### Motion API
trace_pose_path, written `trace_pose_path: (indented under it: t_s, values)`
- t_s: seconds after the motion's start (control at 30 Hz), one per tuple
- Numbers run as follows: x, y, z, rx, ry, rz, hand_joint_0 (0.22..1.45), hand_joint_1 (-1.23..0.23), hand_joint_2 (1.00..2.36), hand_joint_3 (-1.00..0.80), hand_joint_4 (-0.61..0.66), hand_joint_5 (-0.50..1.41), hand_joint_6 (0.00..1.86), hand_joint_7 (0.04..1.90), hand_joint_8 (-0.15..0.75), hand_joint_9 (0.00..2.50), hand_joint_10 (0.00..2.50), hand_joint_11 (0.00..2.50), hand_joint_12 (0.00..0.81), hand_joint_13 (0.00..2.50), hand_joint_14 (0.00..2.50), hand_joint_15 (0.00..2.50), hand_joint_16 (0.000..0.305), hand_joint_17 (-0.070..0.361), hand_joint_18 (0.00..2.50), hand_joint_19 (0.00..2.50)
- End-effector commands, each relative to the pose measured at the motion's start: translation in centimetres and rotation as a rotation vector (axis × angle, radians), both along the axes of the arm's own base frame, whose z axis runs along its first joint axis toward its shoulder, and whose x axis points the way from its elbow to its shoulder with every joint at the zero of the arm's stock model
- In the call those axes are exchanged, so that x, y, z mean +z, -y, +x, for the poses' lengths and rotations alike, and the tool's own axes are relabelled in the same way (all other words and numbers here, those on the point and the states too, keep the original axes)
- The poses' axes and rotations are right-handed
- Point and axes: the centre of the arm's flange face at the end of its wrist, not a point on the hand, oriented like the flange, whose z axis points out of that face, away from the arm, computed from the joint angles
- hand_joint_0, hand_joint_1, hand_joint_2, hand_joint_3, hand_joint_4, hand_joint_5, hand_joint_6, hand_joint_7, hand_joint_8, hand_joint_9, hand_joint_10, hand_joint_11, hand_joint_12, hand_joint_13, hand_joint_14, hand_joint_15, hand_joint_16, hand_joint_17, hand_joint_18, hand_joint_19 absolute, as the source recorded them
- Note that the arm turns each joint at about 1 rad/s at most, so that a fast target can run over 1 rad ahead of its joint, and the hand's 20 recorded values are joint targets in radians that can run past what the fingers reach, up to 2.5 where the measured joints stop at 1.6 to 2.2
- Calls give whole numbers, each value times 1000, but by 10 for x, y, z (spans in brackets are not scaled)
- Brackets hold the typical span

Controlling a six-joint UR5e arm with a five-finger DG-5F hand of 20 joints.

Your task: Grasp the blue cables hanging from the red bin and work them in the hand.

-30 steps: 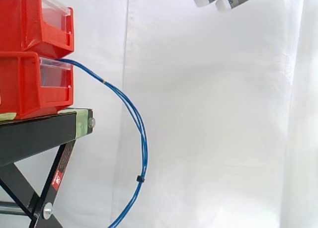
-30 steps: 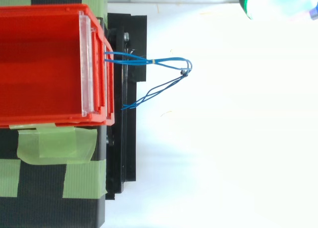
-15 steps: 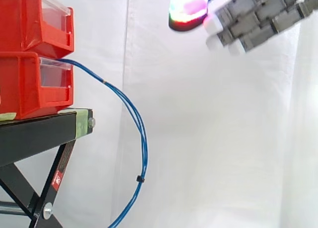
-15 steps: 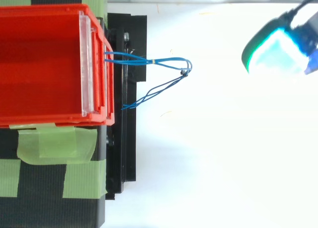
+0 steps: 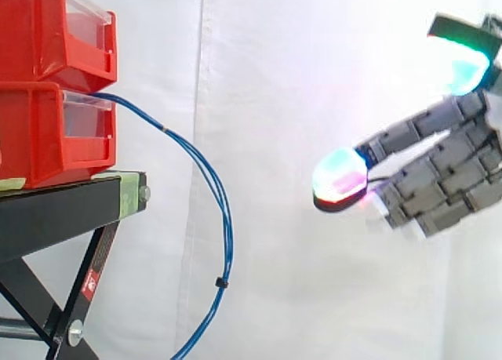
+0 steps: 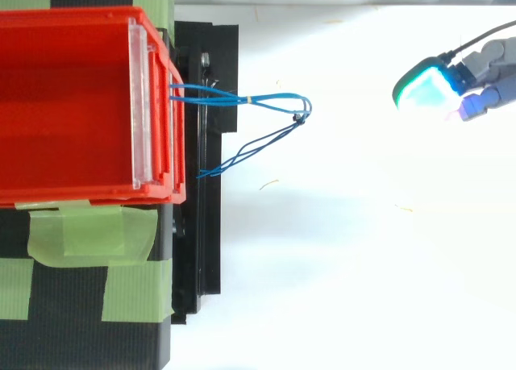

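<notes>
Approach stage. The hand [image 5: 443,176] was open, fingers [image 5: 416,132] extended toward the cables [image 5: 225,219] but well apart from them, holding nothing. The cables hung in a loop from the lower bin [image 5: 47,136], beside the stand [image 5: 63,211]. Grasping and working remained undone.

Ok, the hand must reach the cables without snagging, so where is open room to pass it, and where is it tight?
Open: the stretch before the white curtain between the bow of the blue cables and the open hand, and below the hand. Tight: where the cables leave the lower red bin above the black stand.
</notes>
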Motion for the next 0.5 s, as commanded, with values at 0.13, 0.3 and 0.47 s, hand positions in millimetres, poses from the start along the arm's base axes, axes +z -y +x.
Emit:
trace_pose_path:
  t_s: [0.13,0.3,0.47]
  values:
    - [-31,15,-1,-227,254,-29,693,-535,1000,-1000,138,-188,5,679,233,312,3,127,318,47,3,120,53,119,0,0]
    - [-43,13,-4,-285,317,-37,692,-535,1000,-1000,143,-185,5,680,238,341,2,137,321,80,2,121,54,122,0,0]
    - [-90,3,13,-288,264,-35,704,-557,1000,-1000,176,-90,5,688,277,568,5,254,324,291,4,137,52,118,0,0]
